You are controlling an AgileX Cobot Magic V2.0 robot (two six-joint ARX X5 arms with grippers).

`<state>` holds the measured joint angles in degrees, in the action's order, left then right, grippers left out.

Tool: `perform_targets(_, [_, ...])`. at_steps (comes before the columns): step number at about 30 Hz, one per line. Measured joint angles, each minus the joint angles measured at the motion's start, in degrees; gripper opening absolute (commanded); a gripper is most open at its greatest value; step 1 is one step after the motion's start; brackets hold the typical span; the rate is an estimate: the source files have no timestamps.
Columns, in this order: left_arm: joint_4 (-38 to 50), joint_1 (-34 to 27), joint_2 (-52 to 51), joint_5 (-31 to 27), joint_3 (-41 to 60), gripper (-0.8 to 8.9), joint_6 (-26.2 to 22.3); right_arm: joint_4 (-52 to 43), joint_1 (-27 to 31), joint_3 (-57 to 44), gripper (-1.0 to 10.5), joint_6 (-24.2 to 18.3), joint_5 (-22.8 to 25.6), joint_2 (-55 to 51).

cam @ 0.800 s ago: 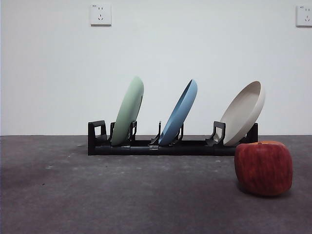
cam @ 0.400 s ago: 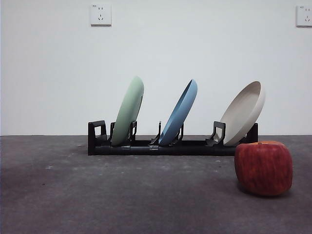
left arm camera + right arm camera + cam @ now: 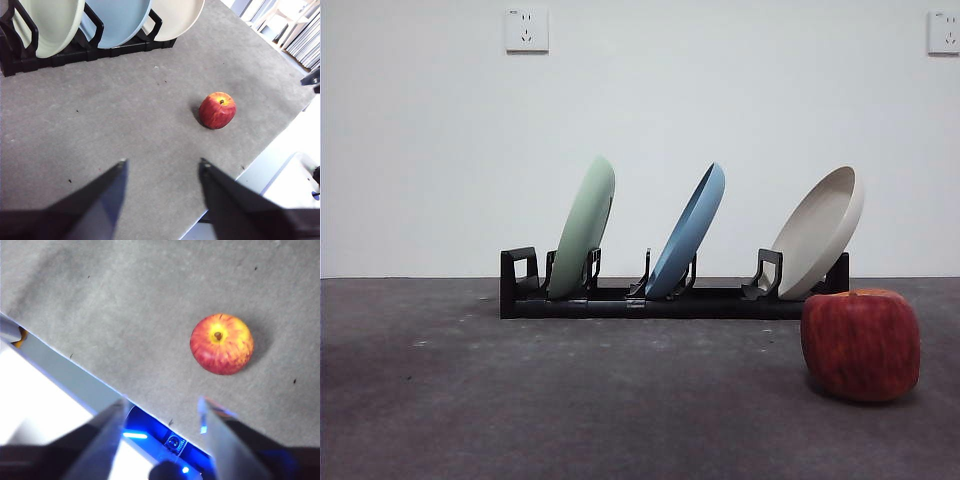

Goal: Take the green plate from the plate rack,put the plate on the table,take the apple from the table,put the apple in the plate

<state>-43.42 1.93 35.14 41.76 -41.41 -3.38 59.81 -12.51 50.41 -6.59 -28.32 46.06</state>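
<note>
The green plate [image 3: 583, 227] stands tilted in the left slot of the black plate rack [image 3: 670, 302]; it also shows in the left wrist view [image 3: 50, 22]. The red apple [image 3: 861, 343] sits on the dark grey table [image 3: 570, 400] at the front right, apart from the rack. It shows in the left wrist view [image 3: 217, 110] and the right wrist view [image 3: 221, 343]. My left gripper [image 3: 161, 167] is open and empty, high above the table. My right gripper [image 3: 161, 407] is open and empty, above the table's edge near the apple. Neither gripper shows in the front view.
A blue plate [image 3: 688, 230] stands in the rack's middle slot and a beige plate [image 3: 818, 232] in its right slot. The table's edge [image 3: 75, 382] runs under my right gripper, with a blue-lit device [image 3: 170, 440] below it.
</note>
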Motion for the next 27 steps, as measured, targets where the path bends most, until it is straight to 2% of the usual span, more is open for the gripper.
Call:
perform_targets(13, [0.3, 0.0, 0.2, 0.0, -2.8, 5.64, 0.4, 0.2, 0.0, 0.0, 6.9, 0.8, -0.1, 0.0])
perform_targets(22, [10.5, 3.3, 6.1, -0.4, -2.8, 5.63, 5.0, 0.6, 0.0, 0.0, 6.9, 0.8, -0.1, 0.0])
perform_targets(27, [18.8, 8.4, 12.9, -5.4, -2.8, 5.63, 7.1, 0.8, 0.0, 0.0, 6.9, 0.8, -0.1, 0.0])
